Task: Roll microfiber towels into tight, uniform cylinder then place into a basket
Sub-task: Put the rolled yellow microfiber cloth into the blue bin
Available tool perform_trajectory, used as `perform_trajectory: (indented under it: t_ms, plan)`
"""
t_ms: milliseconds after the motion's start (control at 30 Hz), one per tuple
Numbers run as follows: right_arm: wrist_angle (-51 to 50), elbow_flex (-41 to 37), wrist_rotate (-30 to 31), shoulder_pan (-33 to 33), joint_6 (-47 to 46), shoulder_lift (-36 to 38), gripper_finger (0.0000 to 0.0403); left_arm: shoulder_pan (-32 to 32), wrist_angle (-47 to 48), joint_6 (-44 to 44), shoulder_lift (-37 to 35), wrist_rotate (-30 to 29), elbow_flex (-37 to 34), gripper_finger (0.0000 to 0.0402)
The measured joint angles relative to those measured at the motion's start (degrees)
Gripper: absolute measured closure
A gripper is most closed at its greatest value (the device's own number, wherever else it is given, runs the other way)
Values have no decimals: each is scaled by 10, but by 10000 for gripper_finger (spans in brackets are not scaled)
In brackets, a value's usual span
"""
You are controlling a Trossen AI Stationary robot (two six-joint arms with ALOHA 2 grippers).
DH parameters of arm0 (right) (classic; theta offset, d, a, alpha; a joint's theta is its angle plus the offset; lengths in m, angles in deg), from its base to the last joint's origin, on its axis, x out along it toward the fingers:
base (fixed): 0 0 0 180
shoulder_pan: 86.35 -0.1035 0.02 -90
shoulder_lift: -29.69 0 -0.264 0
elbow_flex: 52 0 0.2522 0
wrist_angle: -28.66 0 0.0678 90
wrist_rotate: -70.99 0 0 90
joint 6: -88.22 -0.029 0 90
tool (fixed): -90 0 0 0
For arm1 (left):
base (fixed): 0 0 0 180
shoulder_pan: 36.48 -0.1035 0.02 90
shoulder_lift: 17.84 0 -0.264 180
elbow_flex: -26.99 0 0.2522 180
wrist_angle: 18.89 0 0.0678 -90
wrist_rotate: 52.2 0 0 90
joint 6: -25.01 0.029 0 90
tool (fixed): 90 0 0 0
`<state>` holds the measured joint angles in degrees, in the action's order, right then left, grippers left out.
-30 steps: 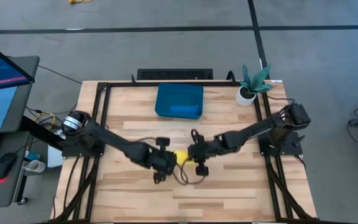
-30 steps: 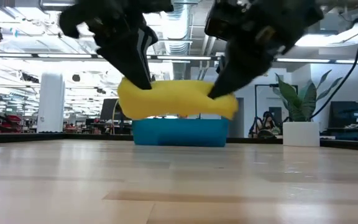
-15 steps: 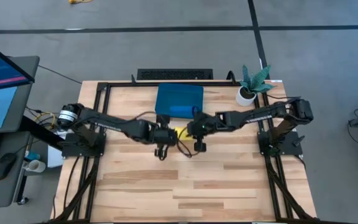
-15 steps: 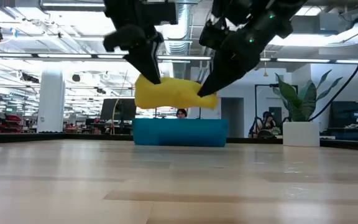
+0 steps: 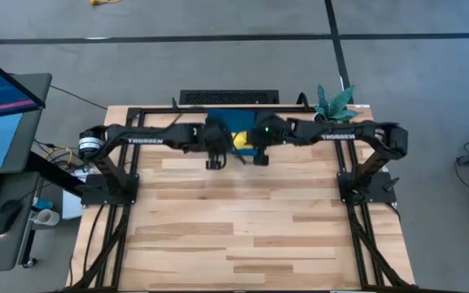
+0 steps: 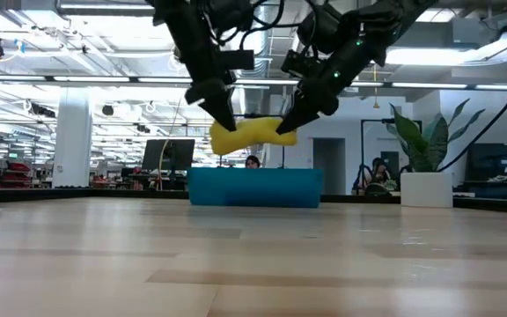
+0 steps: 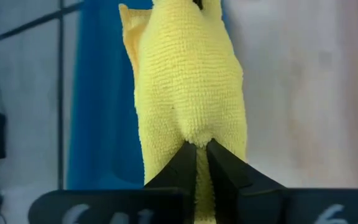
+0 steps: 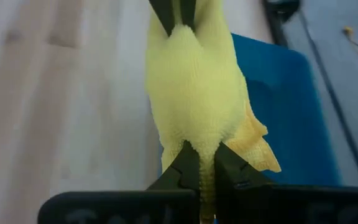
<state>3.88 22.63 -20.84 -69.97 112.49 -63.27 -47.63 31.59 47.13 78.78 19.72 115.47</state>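
Fingers [image 7: 196,163] of both arms pinched the rolled yellow microfiber towel [image 6: 252,134] by its ends.
Left gripper [image 5: 213,155] and right gripper [image 5: 260,151] held it in the air above the teal basket [image 6: 253,187], toward twelve o'clock on the wooden desk [image 5: 243,228].

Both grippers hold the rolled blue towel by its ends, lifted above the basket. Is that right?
Not quite: the rolled towel is yellow, not blue, as the low view shows. The left gripper and right gripper do hold it by its ends, lifted above the basket.
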Motion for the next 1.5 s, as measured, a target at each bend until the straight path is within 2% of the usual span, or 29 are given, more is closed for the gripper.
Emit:
perform_trajectory:
  t_ms: [100,300,433,633,833,1000,1233,1500]
  plan:
    - [-4,7,-2,36,30,-1,375,-38,-31,32,0,10,0,391]
    - [1,19,-55,100,84,-16,377,-113,-93,72,0,80,0,394]
    - [-10,34,-61,126,118,-34,375,-145,-137,112,12,91,0,395]
    - [-22,101,-65,160,162,-110,376,-183,-184,174,53,101,0,395]
    - [-110,171,-75,185,169,-183,372,-228,-208,179,103,153,1,395]
    - [-137,203,-78,186,169,-227,376,-241,-202,173,129,179,1,395]
    - [-158,210,-74,186,169,-235,374,-237,-199,163,140,191,1,392]
    - [-178,208,-65,185,168,-236,371,-237,-193,152,141,177,1,346]
